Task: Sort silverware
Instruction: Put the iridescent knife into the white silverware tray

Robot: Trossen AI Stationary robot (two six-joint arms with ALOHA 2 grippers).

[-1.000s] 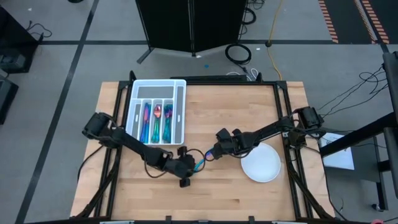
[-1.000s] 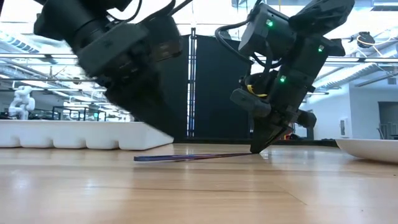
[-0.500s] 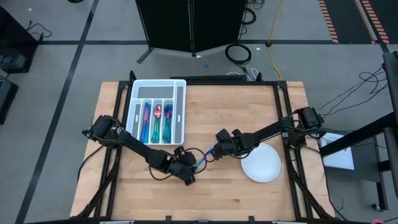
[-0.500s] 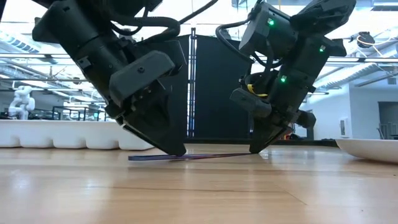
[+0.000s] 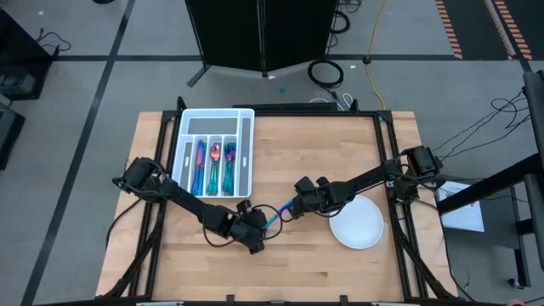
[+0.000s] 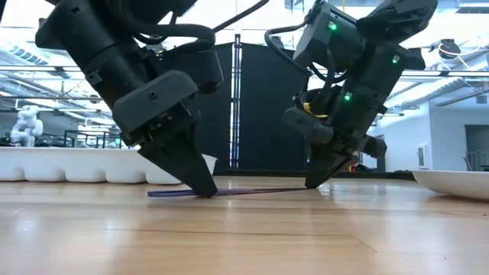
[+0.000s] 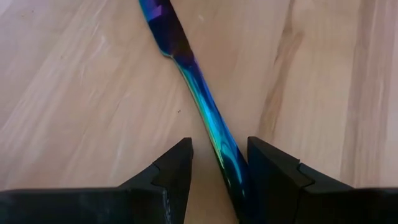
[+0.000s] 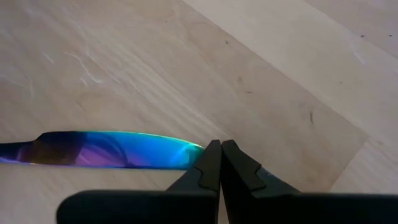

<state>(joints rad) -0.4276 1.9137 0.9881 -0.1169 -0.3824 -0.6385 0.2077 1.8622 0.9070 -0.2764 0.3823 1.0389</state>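
Note:
One iridescent knife (image 5: 274, 217) lies on the wooden table between my two grippers; in the low view the knife (image 6: 229, 192) slopes gently up toward my right gripper. My left gripper (image 7: 219, 163) is open, pointing down, its fingers astride the knife's handle, with their tips at the table (image 6: 205, 189). My right gripper (image 8: 221, 160) is shut at the blade's end. More rainbow silverware lies in the compartments of the white tray (image 5: 246, 153) at the far left. My left gripper stands open over the handle (image 7: 214, 134) from above, fingers across it. The handle runs close along the inner face of one finger (image 7: 264, 165); whether it touches, I cannot tell. My right gripper is shut on the blade's rounded end (image 8: 186, 152), coming from above at a slant. That end (image 6: 309, 187) is slightly raised, while the handle end (image 6: 157, 193) rests on the table.
The round white plate (image 5: 358, 224) sits just right of my right gripper, its rim (image 6: 458, 183) low at the right. The tray's wall (image 6: 92, 166) runs along the far left. Bare wood lies toward the near edge.
My left gripper has come down from above the knife's handle until its open fingers stand at the table on either side of it. The handle end has slid a little toward the table's left. My right gripper has kept still.

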